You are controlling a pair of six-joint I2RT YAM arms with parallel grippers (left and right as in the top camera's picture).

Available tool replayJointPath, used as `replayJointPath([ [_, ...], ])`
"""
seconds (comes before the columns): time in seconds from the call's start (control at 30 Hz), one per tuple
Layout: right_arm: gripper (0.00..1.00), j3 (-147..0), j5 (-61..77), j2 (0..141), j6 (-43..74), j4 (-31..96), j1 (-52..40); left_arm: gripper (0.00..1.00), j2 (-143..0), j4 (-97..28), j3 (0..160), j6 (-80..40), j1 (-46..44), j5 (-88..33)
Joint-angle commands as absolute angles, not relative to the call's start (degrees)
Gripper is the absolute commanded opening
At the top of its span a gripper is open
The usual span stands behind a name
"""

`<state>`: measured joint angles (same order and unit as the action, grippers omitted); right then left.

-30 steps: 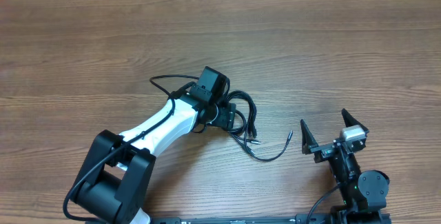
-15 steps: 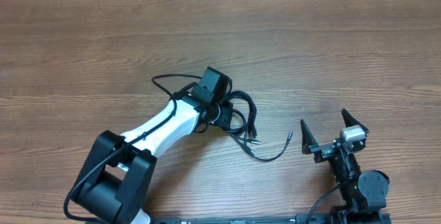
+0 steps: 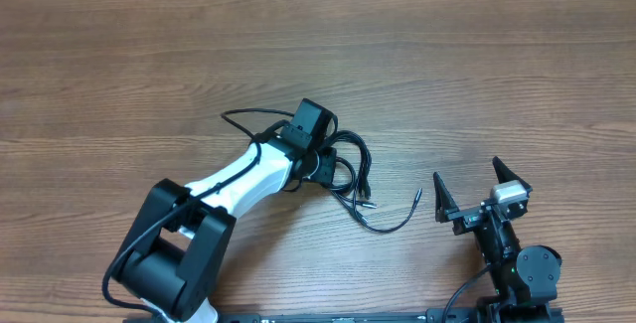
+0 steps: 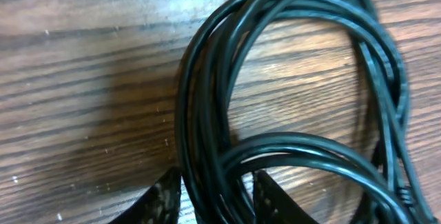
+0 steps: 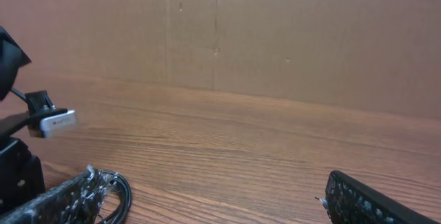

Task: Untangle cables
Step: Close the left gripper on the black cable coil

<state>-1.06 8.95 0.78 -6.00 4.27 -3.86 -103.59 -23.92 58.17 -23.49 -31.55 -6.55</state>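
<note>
The cables (image 3: 360, 164) lie as a tangled black bundle at the table's middle, with one loose plug end curving off toward the right (image 3: 396, 226). My left gripper (image 3: 323, 162) points down over the bundle. In the left wrist view its fingers (image 4: 165, 195) flank a thick group of strands of the cables (image 4: 194, 114); the left gripper (image 4: 216, 186) is narrowed, with thin slivers of wood showing either side. My right gripper (image 3: 467, 178) rests wide open near the front right, holding nothing, apart from the cables. In its own view the right gripper (image 5: 217, 203) faces bare wood.
A brown cardboard wall (image 5: 275, 31) stands at the table's far side. The left arm's white link (image 3: 238, 179) reaches in from the front left. A cable loop (image 5: 124, 189) shows at the left in the right wrist view.
The left gripper's jaws have narrowed around the cable bundle, and the arm's base link has shifted slightly. The right arm and the cables have not moved.
</note>
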Motion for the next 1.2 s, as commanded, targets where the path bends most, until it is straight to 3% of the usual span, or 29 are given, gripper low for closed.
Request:
replayJointPath([
  [0.0,1.00,-0.47,8.60,0.16,-6.07,4.03,-4.23,0.22,-104.95,-23.35,59.35,-24.27,-32.23,-5.56],
  [0.13,1.00,-0.47,8.60,0.16,-6.07,4.03,-4.23,0.04,-104.95,-22.65,59.35,-24.47,-32.21,-5.58],
  [0.5,1.00,-0.47,8.60,0.16,-6.07,4.03,-4.23,0.04,-102.80,-24.03,60.60,-19.22,-32.18,-5.76],
  [0.93,1.00,-0.47,8.60,0.16,-6.07,4.03,-4.23,0.04,-86.39,-25.36,62.81,7.64,-32.29,-5.37],
  [1.17,1.00,-0.47,8.60,0.16,-6.07,4.03,-4.23,0.04,-81.32,-24.47,62.81,15.14,-32.29,-8.47],
])
